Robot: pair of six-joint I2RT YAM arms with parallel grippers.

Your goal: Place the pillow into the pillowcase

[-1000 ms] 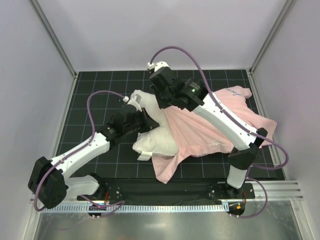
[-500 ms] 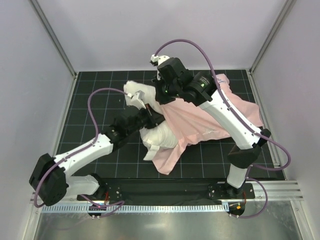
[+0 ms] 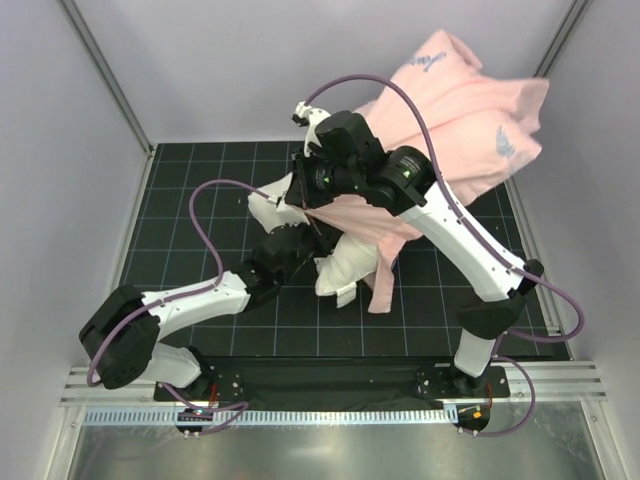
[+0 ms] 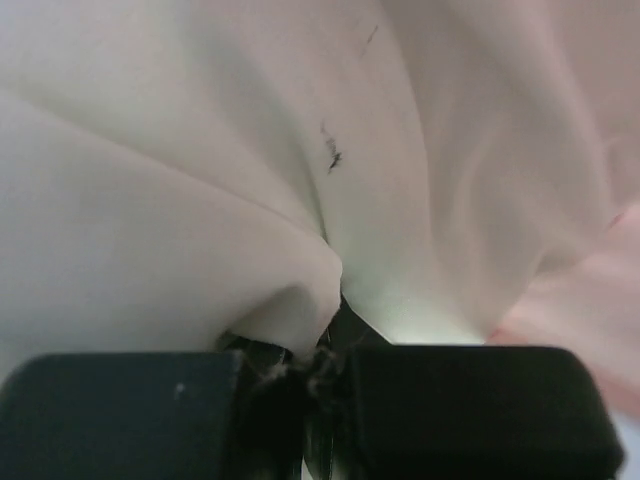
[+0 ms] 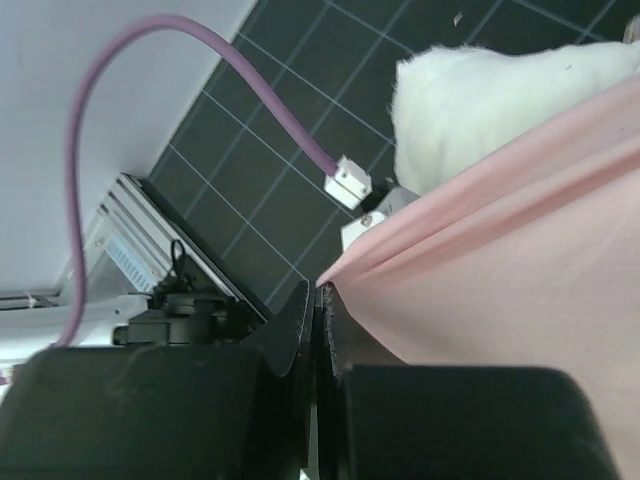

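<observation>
L jaws shut, pinching a fold of pillow (image 4: 200, 150) cloth betw. the tips; white fabric fills the L wrist view, w/ a bit of pink at its R edge. R jaws shut too, clamped on the pillowcase (image 5: 500, 230) edge, pink cloth running off taut from the tips. Beyond it in R wrist view: fluffy white pillow end, purple cable (image 5: 110, 80), gridded worktop (image 3: 200, 190) below.

From above: both wrists meet mid-worktop, close together. Pillow stands on end just under them, bunched and tilted, middle at the L jaws; can't tell if its lower end touches the worktop. L arm (image 3: 200, 300) reaches in low from near-L, R arm (image 3: 470, 250) arches up and over from near-R.

Most of the pillowcase is up in the air toward the back-R corner, blurred, pale pink side out w/ small printed marks. One pink fold crosses the pillow top; a strip hangs down its R side. Can't tell if any of the pillow is inside the case.
</observation>
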